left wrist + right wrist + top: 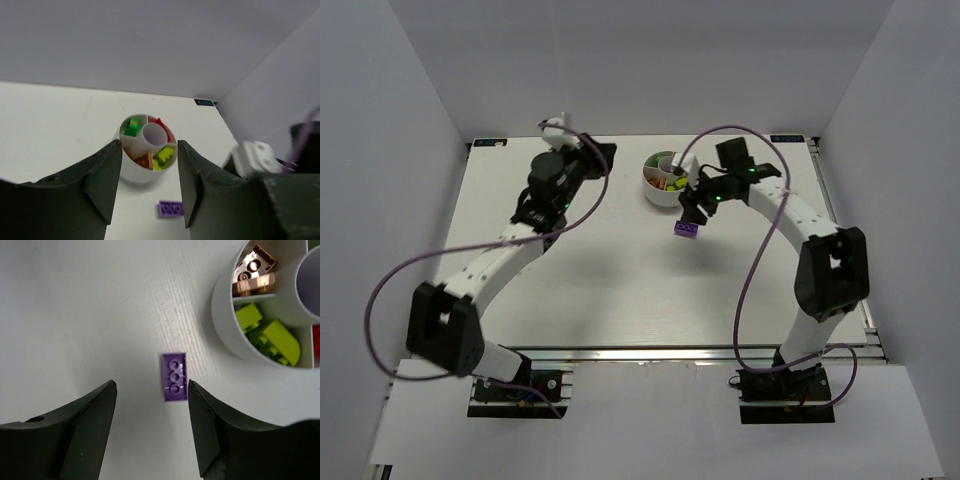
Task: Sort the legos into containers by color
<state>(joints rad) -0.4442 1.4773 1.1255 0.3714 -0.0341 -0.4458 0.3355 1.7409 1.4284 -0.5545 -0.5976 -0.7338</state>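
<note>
The white dish (658, 182) stands at the back middle of the table. Its wedges hold a green lego (132, 126), a red one (161, 124), an orange one (144, 160) and yellow-green ones (165, 156). A purple lego (174, 376) lies flat on the table just in front of the dish, its hollow side up. My right gripper (151, 385) hangs open over it; the brick lies close by the right finger (210, 425), not gripped. My left gripper (149, 144) is open and empty, left of the dish, pointing at it.
White walls close in the table on the left, back and right. The right arm's purple cable (750, 280) loops above the table's right half. The left arm's cable (390, 290) hangs off the left edge.
</note>
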